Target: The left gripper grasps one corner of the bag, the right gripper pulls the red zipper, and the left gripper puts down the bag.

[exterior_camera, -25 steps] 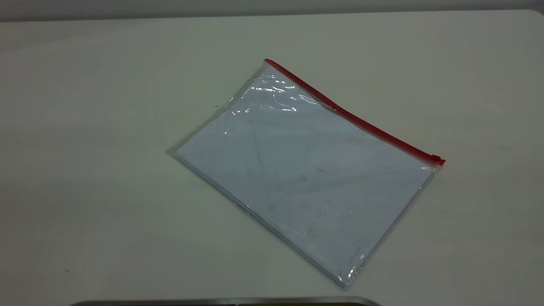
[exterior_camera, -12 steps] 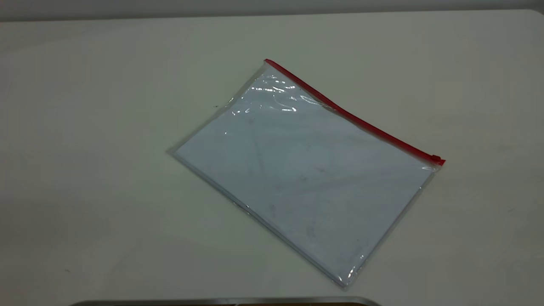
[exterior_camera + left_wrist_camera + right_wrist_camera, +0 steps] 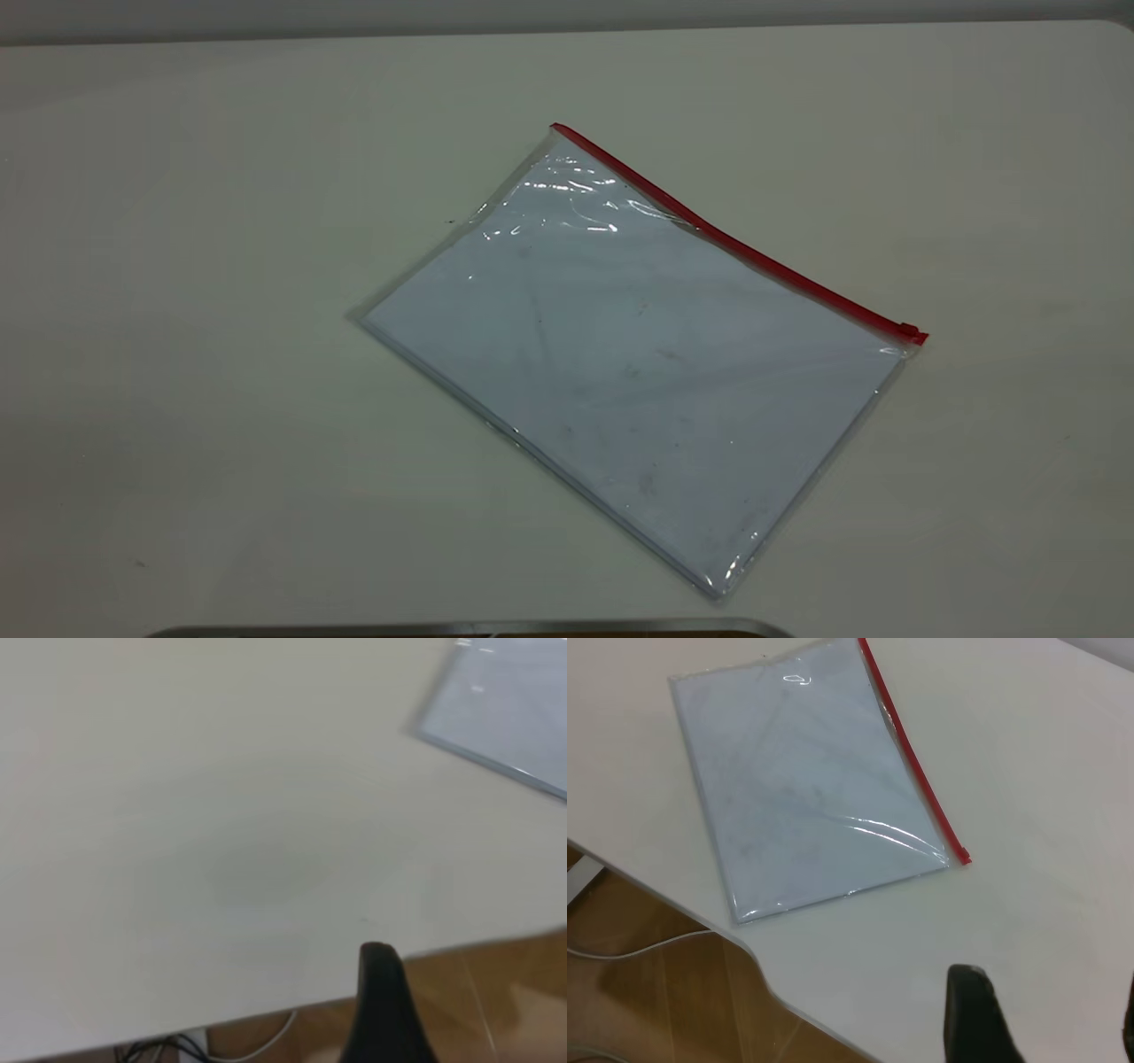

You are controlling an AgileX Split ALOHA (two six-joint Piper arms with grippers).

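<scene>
Clear plastic, the bag (image 3: 633,363) lies flat mid-table, unmoved from a second ago, red zipper (image 3: 740,251) along its far edge. Nothing has begun: right gripper (image 3: 1045,1019) hovers spread nearby; left gripper (image 3: 390,1010) open, off the bag

Glare streaks the bag (image 3: 620,354); left wrist view blurred.
</scene>
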